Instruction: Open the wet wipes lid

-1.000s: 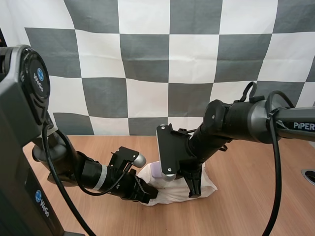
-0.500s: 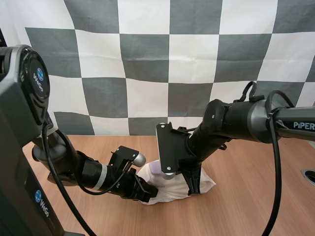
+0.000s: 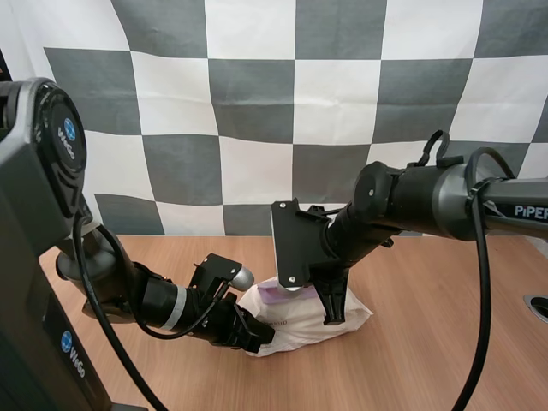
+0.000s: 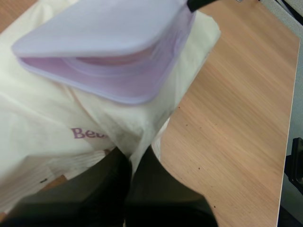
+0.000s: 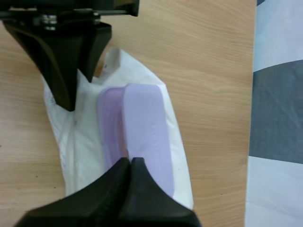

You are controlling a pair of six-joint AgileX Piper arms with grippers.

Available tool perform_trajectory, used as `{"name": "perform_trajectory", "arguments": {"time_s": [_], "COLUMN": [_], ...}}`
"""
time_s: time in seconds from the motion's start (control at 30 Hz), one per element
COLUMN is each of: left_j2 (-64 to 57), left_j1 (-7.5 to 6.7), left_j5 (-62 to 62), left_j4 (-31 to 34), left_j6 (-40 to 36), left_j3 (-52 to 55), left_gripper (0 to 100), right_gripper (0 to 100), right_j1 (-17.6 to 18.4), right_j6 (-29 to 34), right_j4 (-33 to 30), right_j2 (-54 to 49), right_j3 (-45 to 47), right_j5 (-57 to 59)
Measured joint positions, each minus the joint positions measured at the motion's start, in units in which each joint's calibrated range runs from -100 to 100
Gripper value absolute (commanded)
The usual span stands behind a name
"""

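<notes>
A cream wet wipes pack (image 3: 300, 325) lies on the wooden table (image 3: 428, 342). Its lilac lid (image 3: 276, 294) is partly raised off its lilac base. My left gripper (image 3: 253, 339) is shut on the pack's near-left edge. In the left wrist view the gripper (image 4: 131, 160) pinches the pack's wrapper (image 4: 52, 118) just below the lifted lid (image 4: 102, 28). My right gripper (image 3: 330, 317) reaches down onto the pack's right side. In the right wrist view this gripper (image 5: 129, 163) is shut on nothing by the lid's (image 5: 144, 127) edge, and the other arm's gripper (image 5: 71, 101) holds the pack (image 5: 71, 146) at its far end.
Bare wooden table (image 5: 208, 71) spreads to the right of the pack and in front of it. A dark round fitting (image 3: 539, 306) sits at the table's right edge. Both arms crowd closely over the pack.
My right gripper has risen and drifted slightly left. The pack shifted a little. The left gripper kept its hold.
</notes>
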Motion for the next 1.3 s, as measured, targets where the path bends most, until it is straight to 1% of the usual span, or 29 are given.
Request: {"name": "perform_trajectory", "arguments": {"time_s": [0.13, 0.47, 0.6, 0.8, 1.0, 1.13, 1.2, 1.3], "left_j2": [0.00, 0.00, 0.00, 0.00, 0.00, 0.00, 0.00, 0.00], "left_j1": [0.00, 0.00, 0.00, 0.00, 0.00, 0.00, 0.00, 0.00], "left_j5": [0.00, 0.00, 0.33, 0.81, 1.45, 1.50, 1.50, 1.66], "left_j4": [0.40, 0.78, 1.12, 1.33, 1.57, 1.83, 1.83, 1.83], "left_j6": [0.00, 0.00, 0.00, 0.00, 0.00, 0.00, 0.00, 0.00], "left_j3": [0.00, 0.00, 0.00, 0.00, 0.00, 0.00, 0.00, 0.00], "left_gripper": [0, 0, 0, 0, 0, 0, 0, 0], "right_gripper": [0, 0, 0, 0, 0, 0, 0, 0], "right_j1": [0.00, 0.00, 0.00, 0.00, 0.00, 0.00, 0.00, 0.00], "right_j6": [0.00, -0.09, -0.19, -0.19, -0.10, -0.10, -0.20, -0.22], "right_j4": [0.00, 0.00, 0.11, 0.11, 0.01, 2.20, 2.44, 2.18], "right_j2": [0.00, 1.73, 5.36, 6.75, 8.64, 10.85, 11.78, 14.21], "right_j3": [0.00, -0.55, -0.66, -0.81, -3.12, -5.16, -5.29, -4.98], "right_j5": [-4.86, -7.63, -14.91, -18.92, -18.96, -18.52, -19.84, -18.53]}}
